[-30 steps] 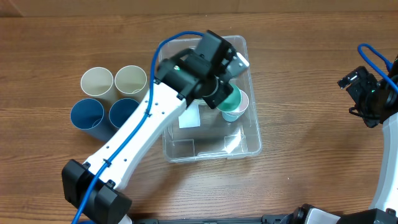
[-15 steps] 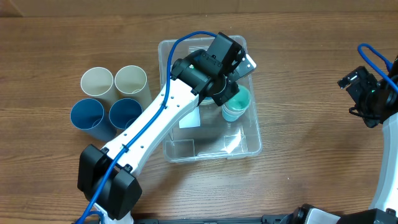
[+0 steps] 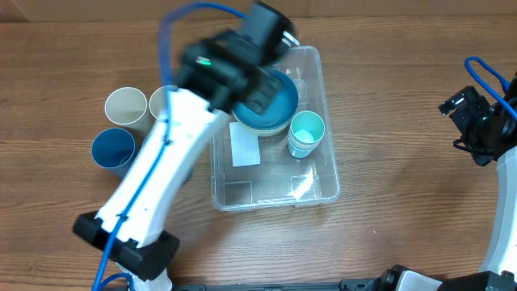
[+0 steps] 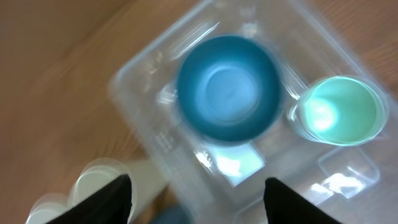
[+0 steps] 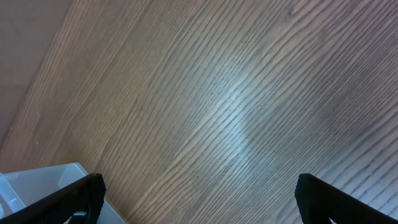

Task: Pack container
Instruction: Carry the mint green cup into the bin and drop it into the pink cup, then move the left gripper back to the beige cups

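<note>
The container (image 3: 315,182) is a clear rectangular bin at the table's middle. Inside it a blue bowl (image 3: 273,101) sits at the far end, with a teal cup (image 3: 306,133) upright to its right and a white label (image 3: 245,145) on the base. The left wrist view looks down on the container's wall (image 4: 140,93), the bowl (image 4: 228,87) and the cup (image 4: 339,111). My left gripper (image 4: 198,186) hangs above them, open and holding nothing, blurred by motion. My right gripper (image 3: 472,121) waits at the far right, open (image 5: 199,193) over bare wood.
Left of the bin stand a cream cup (image 3: 125,105), a second cream cup (image 3: 161,100) partly behind my left arm (image 3: 157,174), and a blue cup (image 3: 111,149). A corner of the bin (image 5: 37,180) shows in the right wrist view.
My left gripper has opened, letting go of the teal cup inside the bin, and has swung up and to the left, uncovering the blue bowl. The right arm has not moved.
</note>
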